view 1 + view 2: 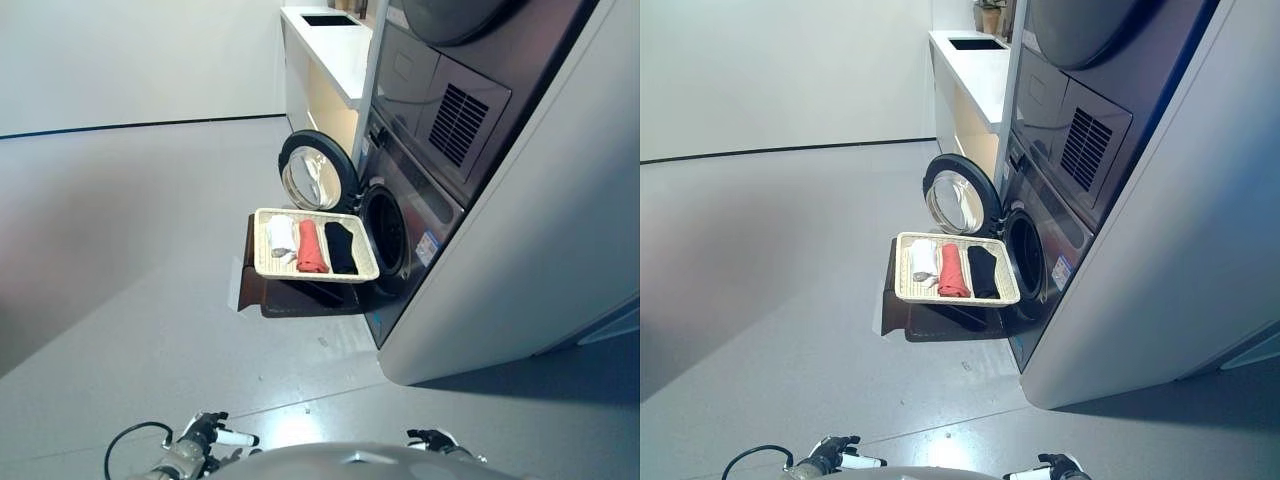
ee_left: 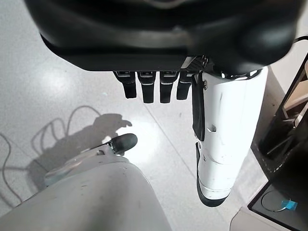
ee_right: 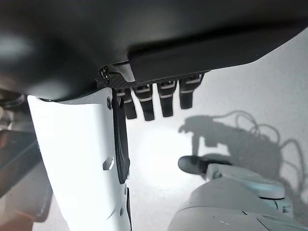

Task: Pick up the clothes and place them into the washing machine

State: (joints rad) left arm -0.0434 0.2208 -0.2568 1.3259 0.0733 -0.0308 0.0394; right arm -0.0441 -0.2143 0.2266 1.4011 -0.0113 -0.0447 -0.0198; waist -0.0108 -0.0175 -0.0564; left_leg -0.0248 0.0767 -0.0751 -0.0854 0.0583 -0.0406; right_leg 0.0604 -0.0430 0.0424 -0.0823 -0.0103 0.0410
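Observation:
A cream wicker basket rests on a dark brown stand right in front of the washing machine's round opening. The machine's door is swung open behind the basket. Three folded pieces lie side by side in the basket: a white one, a red one and a black one. My left hand and right hand hang low by my sides, far from the basket. In the wrist views the left hand and right hand show straight fingers over bare floor, holding nothing.
A second machine with a vent grille is stacked above the washer. A white counter runs along the wall behind the open door. Grey floor stretches between me and the basket and out to the left.

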